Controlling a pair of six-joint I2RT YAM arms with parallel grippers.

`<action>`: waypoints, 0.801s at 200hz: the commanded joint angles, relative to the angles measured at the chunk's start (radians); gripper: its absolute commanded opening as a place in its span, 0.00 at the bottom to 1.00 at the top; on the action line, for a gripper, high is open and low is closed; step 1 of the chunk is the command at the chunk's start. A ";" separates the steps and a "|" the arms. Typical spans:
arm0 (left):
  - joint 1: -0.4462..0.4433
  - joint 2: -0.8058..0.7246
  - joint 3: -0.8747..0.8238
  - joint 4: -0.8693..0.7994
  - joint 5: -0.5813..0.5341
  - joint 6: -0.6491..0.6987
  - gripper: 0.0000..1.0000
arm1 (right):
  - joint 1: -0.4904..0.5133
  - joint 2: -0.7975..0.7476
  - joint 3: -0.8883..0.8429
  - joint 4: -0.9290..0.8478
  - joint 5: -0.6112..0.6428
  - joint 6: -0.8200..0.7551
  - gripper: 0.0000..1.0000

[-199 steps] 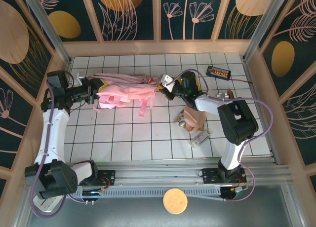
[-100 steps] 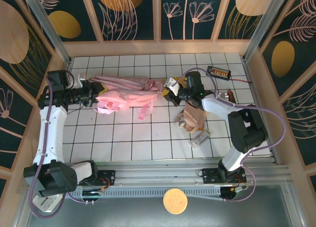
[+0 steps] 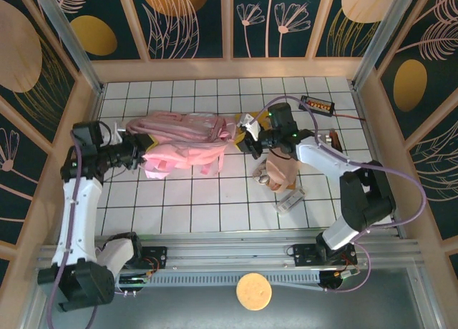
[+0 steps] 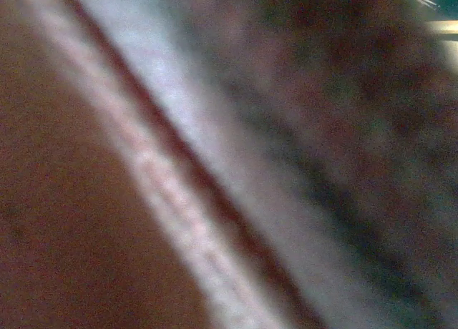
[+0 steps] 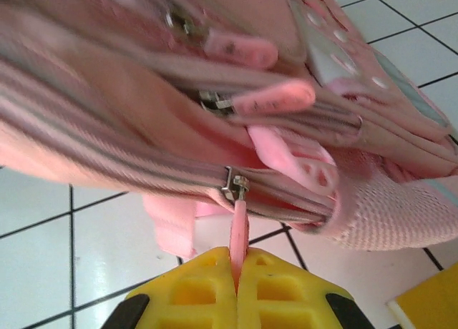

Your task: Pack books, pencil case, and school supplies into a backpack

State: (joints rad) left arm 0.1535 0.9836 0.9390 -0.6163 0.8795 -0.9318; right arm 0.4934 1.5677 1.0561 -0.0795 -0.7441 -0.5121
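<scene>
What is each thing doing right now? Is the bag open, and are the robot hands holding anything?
backpack: on the table, held at both ends; open or zipped, cannot tell.
zipper pull: pinched by the right gripper.
right gripper: shut on the zipper pull.
left gripper: shut on the backpack's other end.
pencil case: on the table, not packed.
black gadget: orange digits lit.

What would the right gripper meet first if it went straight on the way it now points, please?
Most likely the backpack: the right gripper is shut on a pink zipper pull, and the bag's zipped edge lies directly ahead of it.
</scene>
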 commanded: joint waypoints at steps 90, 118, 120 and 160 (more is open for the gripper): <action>-0.058 0.000 -0.047 0.176 -0.149 -0.019 0.00 | 0.124 -0.180 0.035 -0.115 -0.038 0.149 0.00; -0.059 0.001 -0.039 0.180 -0.144 -0.021 0.00 | 0.124 -0.195 0.039 -0.087 -0.061 0.199 0.00; -0.058 0.000 -0.039 0.181 -0.144 -0.022 0.00 | 0.127 -0.194 0.041 -0.084 -0.063 0.203 0.00; -0.109 -0.041 -0.089 0.251 -0.196 -0.106 0.00 | 0.211 -0.194 0.074 -0.030 -0.058 0.319 0.00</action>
State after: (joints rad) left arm 0.0750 0.9771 0.8795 -0.5007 0.7918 -0.9821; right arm 0.6331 1.4090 1.0821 -0.1761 -0.7258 -0.2920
